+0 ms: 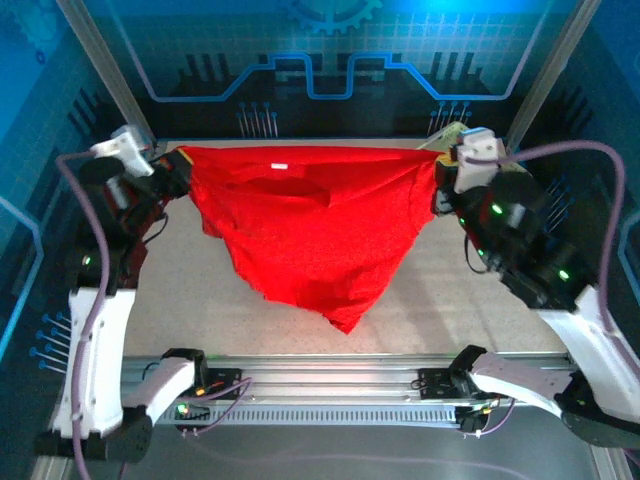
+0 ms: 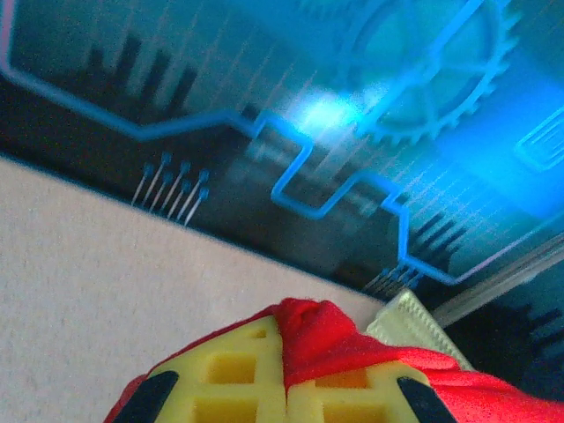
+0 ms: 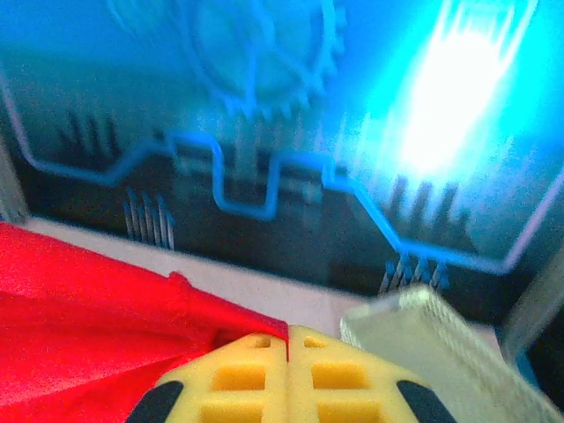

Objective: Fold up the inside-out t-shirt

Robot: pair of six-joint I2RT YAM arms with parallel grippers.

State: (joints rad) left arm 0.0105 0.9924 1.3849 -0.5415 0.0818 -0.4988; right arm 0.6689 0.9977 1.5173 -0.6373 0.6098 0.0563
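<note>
Shirt (image 1: 310, 230) hangs clenched in my left gripper (image 2: 284, 361) and right gripper (image 3: 288, 344); bites seem thin, so a tug could slip it.

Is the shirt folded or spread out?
Spread, not folded: the t-shirt hangs stretched between the left gripper and right gripper, both shut on its top corners.

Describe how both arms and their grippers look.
The left arm and right arm have white lower links, black upper segments and small green lights. A lilac-grey cable loops along each. White camera mounts top the wrists. The left gripper and right gripper have yellow waffle-grid fingers with black patches.
</note>
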